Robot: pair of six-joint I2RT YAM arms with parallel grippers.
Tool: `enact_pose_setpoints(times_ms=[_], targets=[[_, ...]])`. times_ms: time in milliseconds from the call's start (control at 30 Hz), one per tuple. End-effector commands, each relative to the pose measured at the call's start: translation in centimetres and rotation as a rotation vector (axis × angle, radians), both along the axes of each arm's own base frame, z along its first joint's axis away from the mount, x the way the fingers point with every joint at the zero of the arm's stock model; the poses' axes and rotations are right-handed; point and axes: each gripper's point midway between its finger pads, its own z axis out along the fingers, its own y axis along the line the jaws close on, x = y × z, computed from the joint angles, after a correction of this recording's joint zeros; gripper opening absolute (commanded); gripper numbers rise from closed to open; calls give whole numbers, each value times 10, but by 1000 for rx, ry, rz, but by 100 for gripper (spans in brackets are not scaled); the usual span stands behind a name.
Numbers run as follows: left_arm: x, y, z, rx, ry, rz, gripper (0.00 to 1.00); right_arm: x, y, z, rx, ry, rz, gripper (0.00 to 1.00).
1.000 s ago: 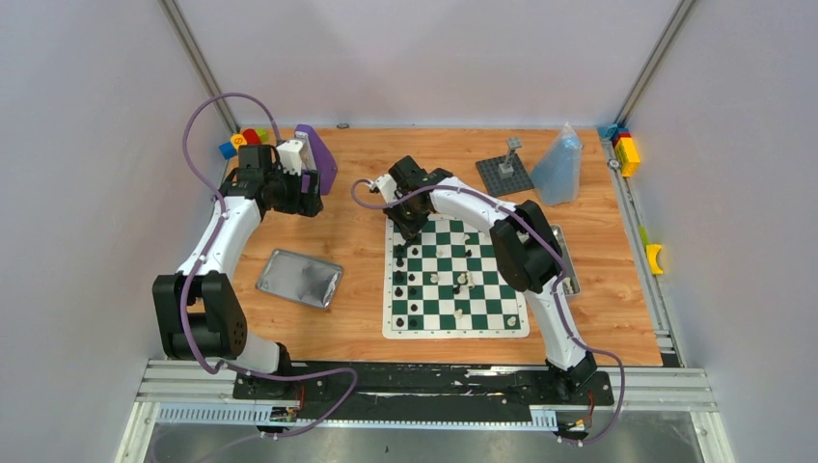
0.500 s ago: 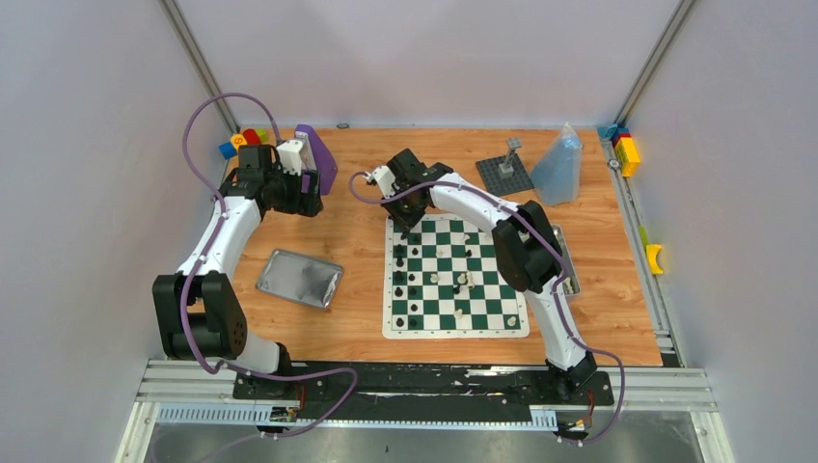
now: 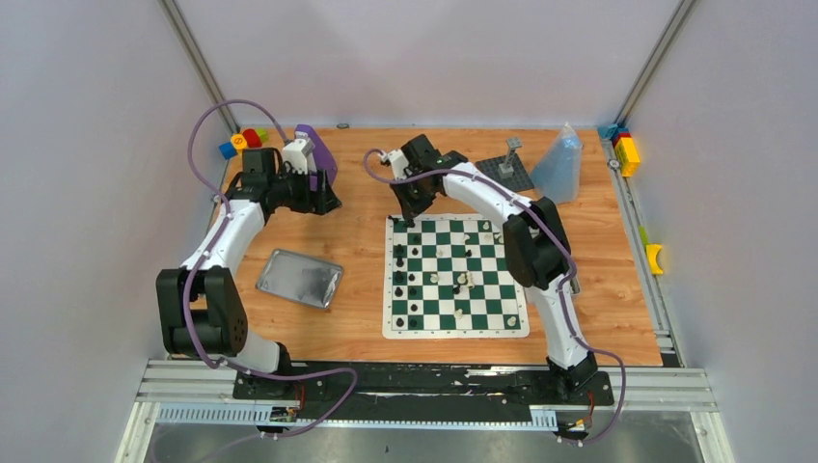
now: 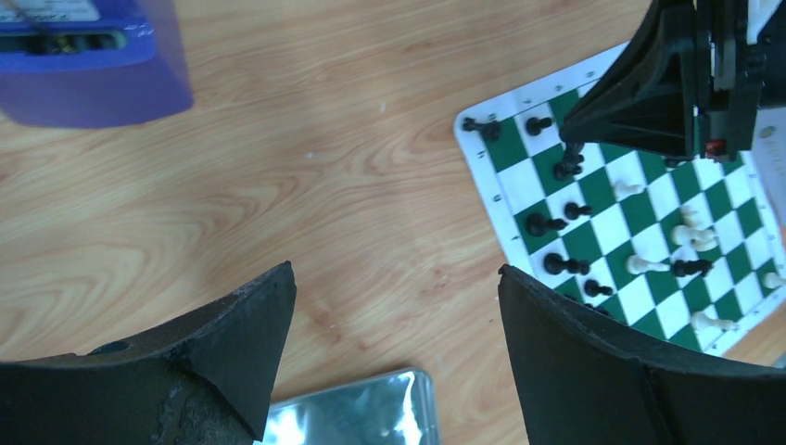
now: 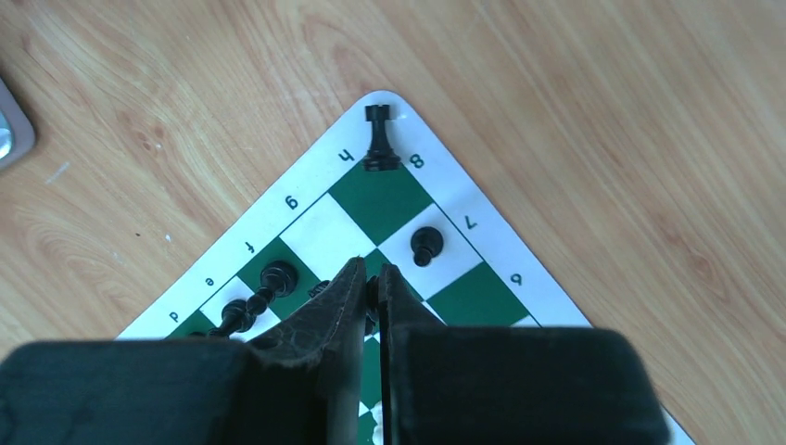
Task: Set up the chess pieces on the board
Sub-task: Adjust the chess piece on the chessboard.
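Notes the board lying flat and unrolled. Finds black chess pieces mostly down the board's left files and white chess pieces scattered about the board's middle. Records a black rook at the board's far-left corner, overlapping the white border. Places the right gripper above the squares just inside that corner, jaws pressed almost together; cannot tell whether a piece is pinched between them. Places the left gripper well off the board's left edge, jaws spread wide, holding nothing. Logs a metal tin left of the board.
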Motion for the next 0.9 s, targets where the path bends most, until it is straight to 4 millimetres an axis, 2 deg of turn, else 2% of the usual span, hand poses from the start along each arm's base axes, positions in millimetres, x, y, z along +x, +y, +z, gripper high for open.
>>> enact_pose_setpoints(times_ms=[0,100,300,533,733,867], targets=[[9,-44,29,-194,-61,-89,87,21,2,77,190,-51,-106,0],[11,-71,37,-277,-74,-121,86,26,-1,90,252,-23,-166,0],[11,-119,35,-408,13,-130,79,31,-6,106,342,18,-235,0],[14,-165,31,-556,145,-123,67,30,-5,112,401,63,-271,0],[18,-187,27,-641,224,-110,61,30,-7,112,429,101,-277,0],[20,-190,18,-665,264,-88,57,29,-6,110,437,119,-274,0]])
